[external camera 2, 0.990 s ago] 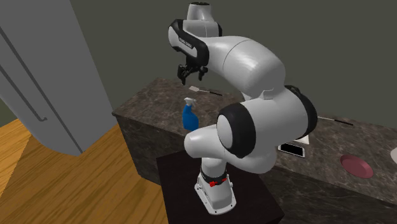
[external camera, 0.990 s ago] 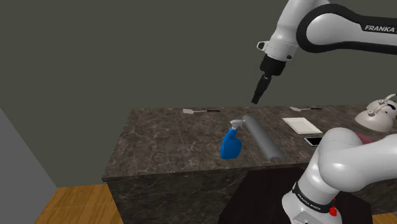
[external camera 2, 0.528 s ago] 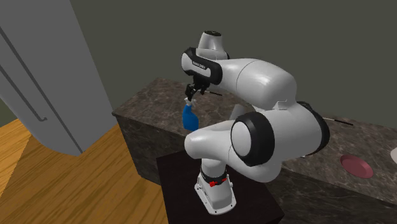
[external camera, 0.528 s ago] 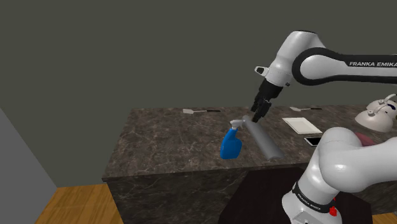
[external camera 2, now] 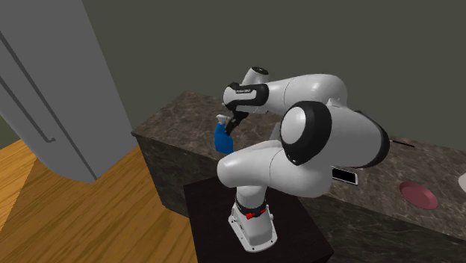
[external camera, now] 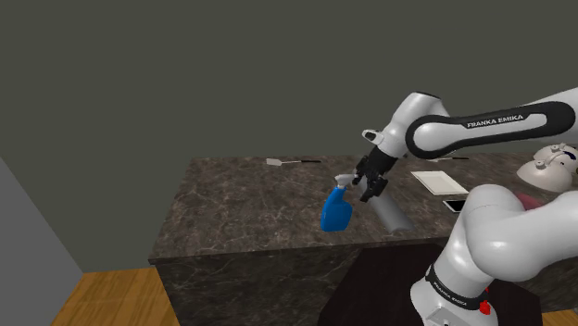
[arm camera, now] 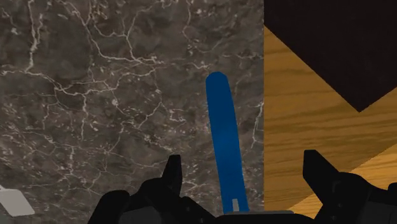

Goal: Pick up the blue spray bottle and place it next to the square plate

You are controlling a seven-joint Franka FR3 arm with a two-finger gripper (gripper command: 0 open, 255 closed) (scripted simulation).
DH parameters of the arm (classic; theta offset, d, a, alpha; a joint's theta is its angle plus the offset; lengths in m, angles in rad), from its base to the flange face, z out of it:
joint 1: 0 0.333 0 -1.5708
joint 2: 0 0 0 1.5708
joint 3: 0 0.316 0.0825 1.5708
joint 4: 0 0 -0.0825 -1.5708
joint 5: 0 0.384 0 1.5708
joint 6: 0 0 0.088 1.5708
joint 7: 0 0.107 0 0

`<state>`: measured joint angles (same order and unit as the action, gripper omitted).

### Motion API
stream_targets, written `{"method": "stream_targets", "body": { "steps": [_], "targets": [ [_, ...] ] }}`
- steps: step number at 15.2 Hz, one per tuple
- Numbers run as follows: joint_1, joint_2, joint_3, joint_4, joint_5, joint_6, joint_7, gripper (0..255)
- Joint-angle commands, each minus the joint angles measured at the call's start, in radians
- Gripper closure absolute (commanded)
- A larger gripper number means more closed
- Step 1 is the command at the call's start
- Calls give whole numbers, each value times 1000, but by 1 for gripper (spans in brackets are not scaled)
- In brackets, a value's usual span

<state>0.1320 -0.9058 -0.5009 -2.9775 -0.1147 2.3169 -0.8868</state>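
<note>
The blue spray bottle point(external camera: 336, 212) with a grey head stands upright near the front edge of the dark marble counter point(external camera: 250, 204). My gripper point(external camera: 370, 188) hangs just to the right of its head in the shoulder view, fingers apart. In the wrist view the bottle point(arm camera: 224, 140) is a narrow blue shape between the open fingertips point(arm camera: 172, 169), nearer one finger and touching neither. In the second exterior view the gripper point(external camera 2: 232, 126) sits just right of the bottle's head. The white square plate point(external camera: 439, 181) lies further right on the counter.
A grey roll point(external camera: 391, 212) lies right beside the bottle, under the gripper. A phone point(external camera: 456, 205) sits by the plate, a spatula point(external camera: 286, 162) at the back, a kettle point(external camera: 548, 168) at far right. A pink round plate point(external camera 2: 417, 194) and a grey door point(external camera 2: 52, 90) show too. Wooden floor point(arm camera: 305, 108) lies past the counter edge.
The arm has come down from high above the counter to the level of the bottle's head and shifted slightly left. The fingers stayed open; the bottle has not moved.
</note>
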Motion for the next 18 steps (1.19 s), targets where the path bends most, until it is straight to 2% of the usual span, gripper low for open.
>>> {"method": "stream_targets", "body": {
  "steps": [1, 2, 10, 18],
  "targets": [
    [34, 65, -89, -23, -14, 97, -118, 0],
    [59, 103, -134, -28, -16, 143, -170, 0],
    [158, 246, -200, -54, 18, 325, -197, 0],
    [158, 246, -200, -54, 18, 325, -196, 0]
  ]
}}
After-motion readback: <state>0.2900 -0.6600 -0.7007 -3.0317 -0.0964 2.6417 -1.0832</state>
